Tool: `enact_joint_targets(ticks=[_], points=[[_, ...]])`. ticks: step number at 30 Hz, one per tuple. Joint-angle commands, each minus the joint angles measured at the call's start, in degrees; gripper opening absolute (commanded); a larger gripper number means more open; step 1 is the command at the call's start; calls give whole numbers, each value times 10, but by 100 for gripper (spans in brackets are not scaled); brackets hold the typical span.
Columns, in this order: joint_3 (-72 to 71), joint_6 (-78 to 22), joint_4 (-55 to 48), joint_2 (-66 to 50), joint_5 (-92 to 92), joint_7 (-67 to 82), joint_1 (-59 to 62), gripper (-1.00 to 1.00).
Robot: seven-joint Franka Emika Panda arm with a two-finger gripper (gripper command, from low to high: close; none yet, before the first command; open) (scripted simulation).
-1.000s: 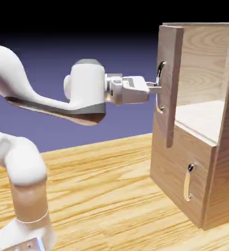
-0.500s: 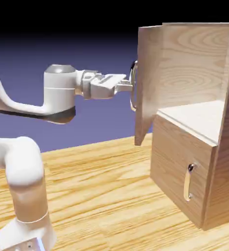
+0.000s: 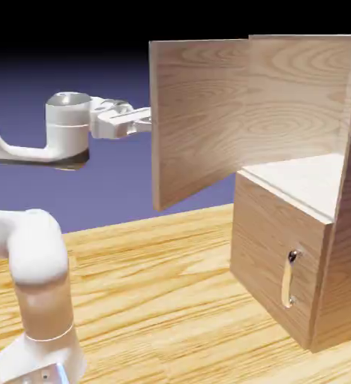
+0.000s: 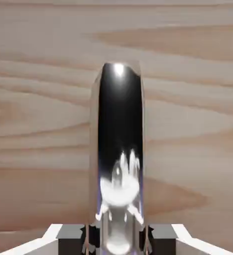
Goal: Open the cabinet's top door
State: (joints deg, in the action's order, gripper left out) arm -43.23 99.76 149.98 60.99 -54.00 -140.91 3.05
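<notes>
Exterior view: pincer (image 3: 139,120), tips hidden behind the top door (image 3: 197,120). Door, swung wider than before, standing out over the desk (image 3: 133,300) from the cabinet's (image 3: 283,262) front edge; upper compartment showing a pale floor (image 3: 302,180).

Hand view: pincer clamped on the curved silver handle (image 4: 119,149), door panel directly behind.

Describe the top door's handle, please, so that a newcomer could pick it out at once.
Find the tall wood-grain cabinet, then its top door, swung open above the smaller lower panel. On that door's outer face is a shiny silver bar handle. Unlike the lower panel's handle, it sits between the gripper's fingertips.
</notes>
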Motion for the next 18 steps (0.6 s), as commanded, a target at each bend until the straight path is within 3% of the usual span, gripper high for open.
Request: enact_joint_targets(ticks=[1,17,18], points=[[-21,-24,-17,-9,15,-1,12,-100],[-303,-314,-322,-83,158,8,305,-100],[-303,-314,-322,-83,158,8,305,100]])
